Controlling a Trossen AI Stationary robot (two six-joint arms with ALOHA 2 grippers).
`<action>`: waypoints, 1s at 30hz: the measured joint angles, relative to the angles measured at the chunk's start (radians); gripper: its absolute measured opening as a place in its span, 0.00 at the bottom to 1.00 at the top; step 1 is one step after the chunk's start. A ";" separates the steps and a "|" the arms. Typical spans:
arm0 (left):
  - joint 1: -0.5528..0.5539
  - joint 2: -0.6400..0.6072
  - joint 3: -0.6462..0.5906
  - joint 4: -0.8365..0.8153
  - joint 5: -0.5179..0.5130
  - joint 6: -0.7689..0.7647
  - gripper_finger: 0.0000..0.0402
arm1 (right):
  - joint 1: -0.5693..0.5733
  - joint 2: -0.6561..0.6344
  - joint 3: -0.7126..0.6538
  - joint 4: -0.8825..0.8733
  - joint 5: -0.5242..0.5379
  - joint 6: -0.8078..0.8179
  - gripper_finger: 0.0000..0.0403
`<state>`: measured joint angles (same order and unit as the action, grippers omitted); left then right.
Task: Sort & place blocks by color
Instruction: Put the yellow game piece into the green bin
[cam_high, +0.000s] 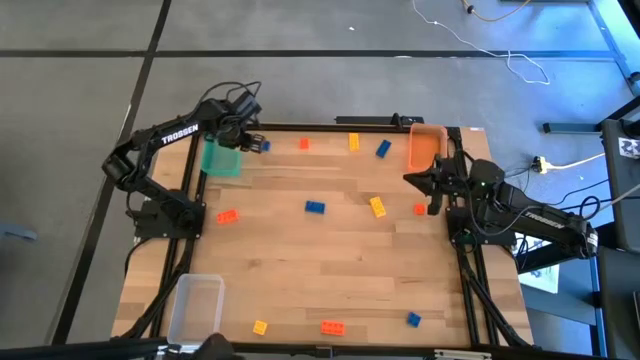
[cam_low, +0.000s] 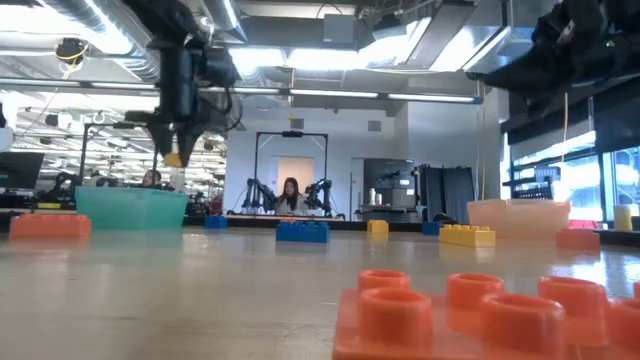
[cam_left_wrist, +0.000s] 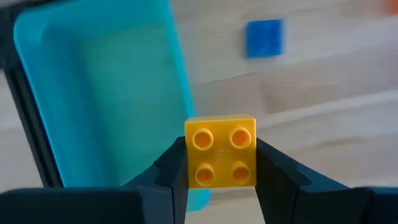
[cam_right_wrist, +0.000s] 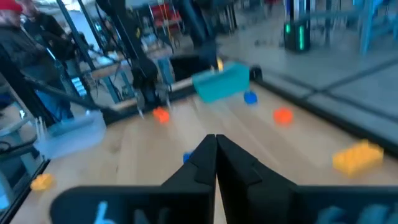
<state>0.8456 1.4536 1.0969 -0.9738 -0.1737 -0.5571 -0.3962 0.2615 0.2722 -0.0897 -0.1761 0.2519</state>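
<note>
An orange-red block (cam_low: 480, 310) lies closest, the rest scattered across the table (cam_high: 330, 270). The left gripper (cam_left_wrist: 221, 177) pinches a yellow block (cam_left_wrist: 221, 151) beside the green bin (cam_high: 221, 158). The right gripper (cam_right_wrist: 216, 152), pressed together, waits near the orange bin (cam_high: 425, 146).

Yellow block (cam_left_wrist: 221, 151) with 4 studs between black fingers (cam_left_wrist: 166, 171), teal-green bin (cam_high: 221, 158), orange bin (cam_high: 425, 146), pale wood-grain table (cam_high: 330, 270), blue block (cam_high: 315, 208)
</note>
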 joint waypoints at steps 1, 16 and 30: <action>0.015 0.000 -0.022 0.006 0.000 -0.009 0.32 | 0.000 0.000 0.000 0.020 0.000 -0.006 0.03; 0.120 -0.001 -0.197 0.174 -0.028 -0.036 0.32 | 0.000 0.000 0.000 0.072 0.000 -0.025 0.03; 0.124 -0.001 -0.108 0.174 -0.043 0.045 0.32 | 0.000 0.000 0.000 0.072 0.000 -0.021 0.03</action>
<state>0.9695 1.4528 0.9884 -0.8002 -0.2166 -0.5116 -0.3962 0.2615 0.2722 -0.0181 -0.1764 0.2306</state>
